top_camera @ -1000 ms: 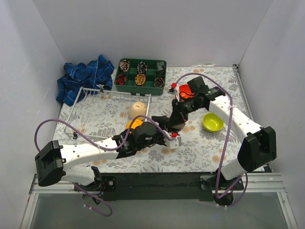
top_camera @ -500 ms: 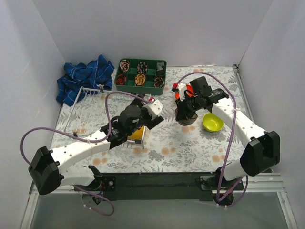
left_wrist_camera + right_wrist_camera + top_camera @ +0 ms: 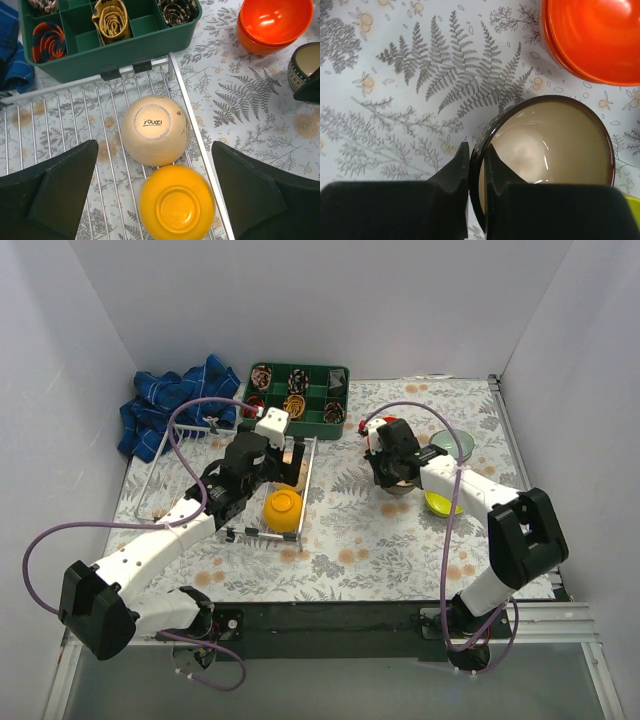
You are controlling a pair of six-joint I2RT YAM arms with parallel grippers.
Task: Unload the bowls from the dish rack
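Note:
The white wire dish rack [image 3: 190, 480] holds two upturned bowls in its right end: a beige bowl [image 3: 155, 131] and a yellow-orange bowl [image 3: 176, 205] [image 3: 283, 510]. My left gripper [image 3: 154, 150] [image 3: 275, 455] hovers above them, open wide, with a finger on each side and touching neither. My right gripper [image 3: 477, 155] [image 3: 385, 468] is shut on the rim of a dark brown bowl [image 3: 545, 150] [image 3: 402, 485] that is low over the flowered table. Stacked orange-red bowls [image 3: 595, 40] [image 3: 272, 25] stand just beyond it.
A lime green bowl [image 3: 445, 502] and a pale teal bowl [image 3: 455, 447] sit on the table to the right. A green compartment tray [image 3: 295, 395] borders the rack's far edge. A blue cloth [image 3: 180, 405] lies at the back left. White walls enclose the table.
My left arm swung from the table's front middle back over the rack, and its jaws opened wide. My right gripper carried the dark brown bowl rightward, beside the orange-red bowls.

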